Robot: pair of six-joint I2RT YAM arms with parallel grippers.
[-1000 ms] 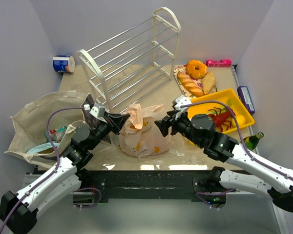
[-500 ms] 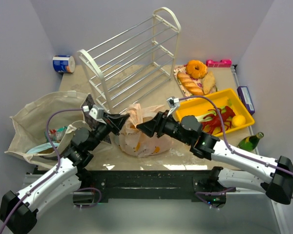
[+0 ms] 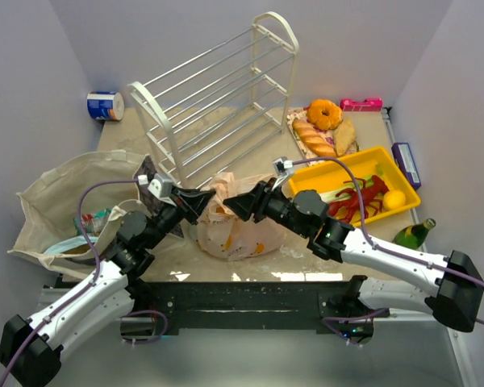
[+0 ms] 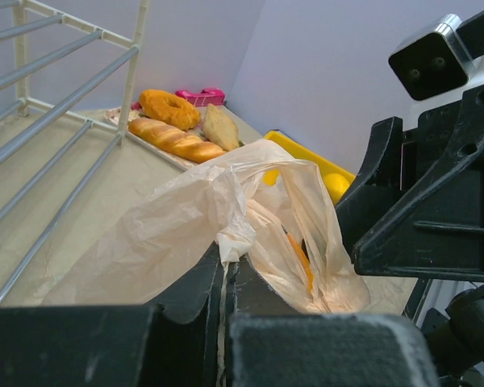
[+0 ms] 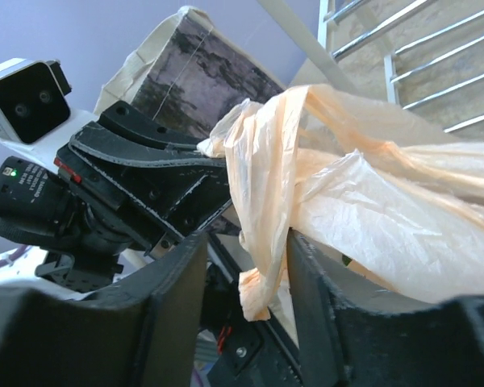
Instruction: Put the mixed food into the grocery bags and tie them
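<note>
Both claws now meet at the bag, which sits between the arms with food showing through. Left claw stays pinched tight on one handle. Right claw has swung in from the right, half narrowed around the other handle but not yet clamped. Tying looks about to begin.

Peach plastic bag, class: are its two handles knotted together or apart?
Apart; the peach plastic bag is untied. The left gripper pinches one handle; the other hangs between the right gripper's parted fingers.
</note>
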